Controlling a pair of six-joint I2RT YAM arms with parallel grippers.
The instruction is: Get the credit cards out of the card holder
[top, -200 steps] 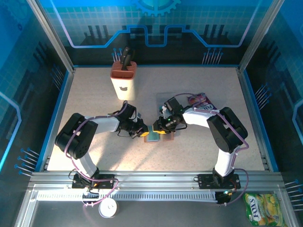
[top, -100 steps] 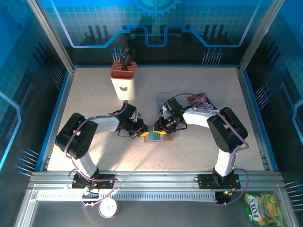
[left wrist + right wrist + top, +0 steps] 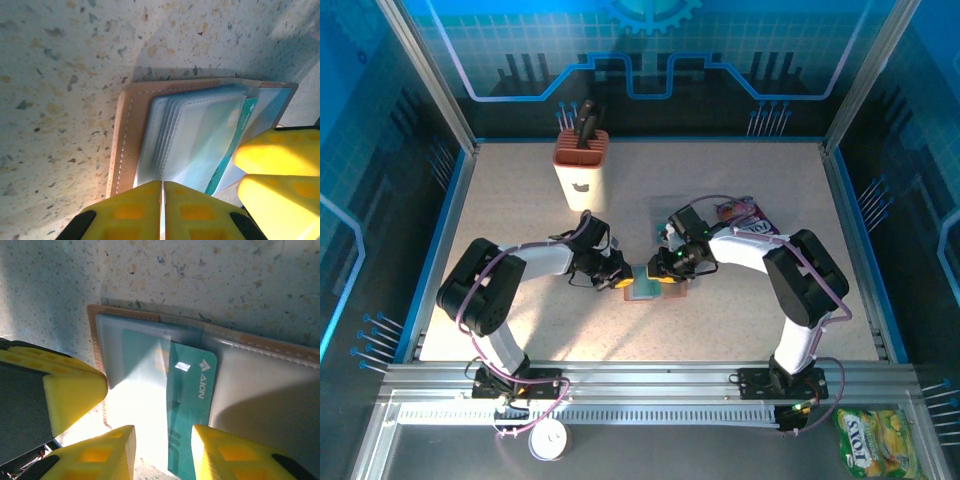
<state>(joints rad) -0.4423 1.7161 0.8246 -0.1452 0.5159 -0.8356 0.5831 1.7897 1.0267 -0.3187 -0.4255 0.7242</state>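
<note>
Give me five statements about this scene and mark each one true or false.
1. The card holder lies open on the table. True.
2. The left hand is spread wide. False: it is shut, its tips together at the holder's edge.
3. A teal card sticks partway out of a pocket. True.
4. The right hand is clamped fully shut. False: it is open, with the card's end in the gap.
5. The knife block lies toppled beside the holder. False: it stands upright at the back of the table, well apart.

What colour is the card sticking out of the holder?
The card is teal with white lettering; the right wrist view shows it best.
</note>
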